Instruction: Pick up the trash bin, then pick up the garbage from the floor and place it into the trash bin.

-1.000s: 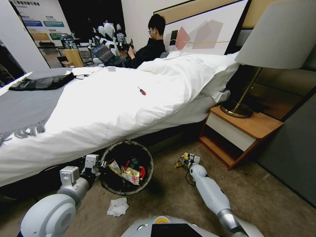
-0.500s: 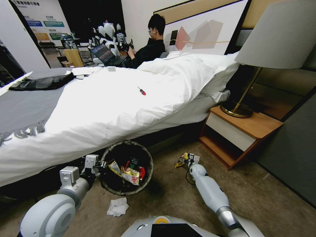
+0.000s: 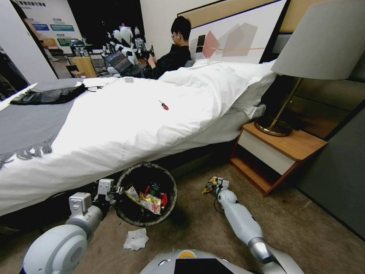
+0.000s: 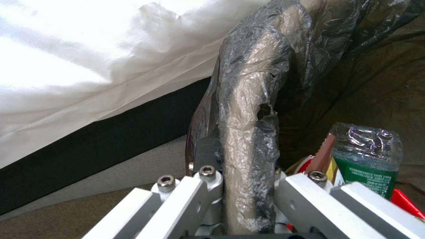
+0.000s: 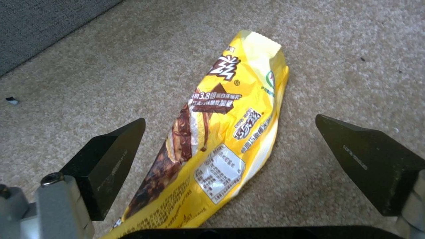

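Note:
The trash bin (image 3: 146,220), round with a dark liner over its rim, is beside the bed with cartons, wrappers and a green-labelled bottle (image 4: 365,162) inside. My left gripper (image 3: 115,189) is shut on its near-left rim (image 4: 248,126), one finger on each side of the lined edge. On the carpet to the right lies a piece of garbage, a yellow snack wrapper (image 5: 221,132) (image 3: 208,186). My right gripper (image 5: 230,159) (image 3: 216,183) hovers just above it, open, with the dark fingertips (image 5: 111,159) on either side and not touching it. A white tissue (image 3: 135,239) lies on the floor in front of the bin.
The bed (image 3: 125,125) with its white duvet overhangs the bin; a red-handled screwdriver (image 3: 164,105) lies on it. A wooden nightstand (image 3: 277,156) with a lamp (image 3: 281,114) stands to the right of the wrapper. Open carpet stretches in front of the nightstand.
My right arm has edged slightly left, toward the wrapper. The left gripper, the bin and the litter have not moved.

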`<state>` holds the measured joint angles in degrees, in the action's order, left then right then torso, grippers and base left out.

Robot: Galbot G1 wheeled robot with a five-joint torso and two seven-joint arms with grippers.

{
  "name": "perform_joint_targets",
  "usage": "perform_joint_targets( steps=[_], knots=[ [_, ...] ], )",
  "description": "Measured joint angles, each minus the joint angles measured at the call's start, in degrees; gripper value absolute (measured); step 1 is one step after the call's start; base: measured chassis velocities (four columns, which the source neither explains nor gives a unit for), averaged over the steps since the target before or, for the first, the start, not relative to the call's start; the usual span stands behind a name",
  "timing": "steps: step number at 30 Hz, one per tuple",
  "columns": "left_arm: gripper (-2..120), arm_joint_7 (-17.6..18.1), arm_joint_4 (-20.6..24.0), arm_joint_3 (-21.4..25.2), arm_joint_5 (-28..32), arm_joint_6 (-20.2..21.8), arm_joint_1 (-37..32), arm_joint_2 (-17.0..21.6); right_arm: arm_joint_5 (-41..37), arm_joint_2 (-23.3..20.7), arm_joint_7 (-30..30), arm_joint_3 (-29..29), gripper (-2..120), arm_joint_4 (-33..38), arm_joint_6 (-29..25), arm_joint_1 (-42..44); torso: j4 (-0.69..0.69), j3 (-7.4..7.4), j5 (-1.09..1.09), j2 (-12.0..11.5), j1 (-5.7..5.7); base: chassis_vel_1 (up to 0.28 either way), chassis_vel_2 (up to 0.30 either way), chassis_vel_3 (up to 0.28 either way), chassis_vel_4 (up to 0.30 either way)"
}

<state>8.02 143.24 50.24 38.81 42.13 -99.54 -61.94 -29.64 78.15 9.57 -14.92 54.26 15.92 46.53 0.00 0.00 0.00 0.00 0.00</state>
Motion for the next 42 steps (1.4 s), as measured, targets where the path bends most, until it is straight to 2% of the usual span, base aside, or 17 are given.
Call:
perform_joint_targets(
  steps=[25,42],
  knots=[
    [2,0.0,0.0,0.0,0.1,0.0,-0.2,0.1,3.2,1.2,-1.2,-0.1,100,-4.0,-1.7,-0.9,0.00,0.00,0.00,0.0,0.00,0.000,0.000,0.000,0.000],
    [2,-0.1,0.0,0.0,0.1,0.0,-0.4,0.2,6.1,2.9,-3.1,-1.0,100,-10.0,-4.0,-3.4,0.00,0.00,0.00,0.0,0.00,0.000,0.000,0.000,0.000]
  ],
)
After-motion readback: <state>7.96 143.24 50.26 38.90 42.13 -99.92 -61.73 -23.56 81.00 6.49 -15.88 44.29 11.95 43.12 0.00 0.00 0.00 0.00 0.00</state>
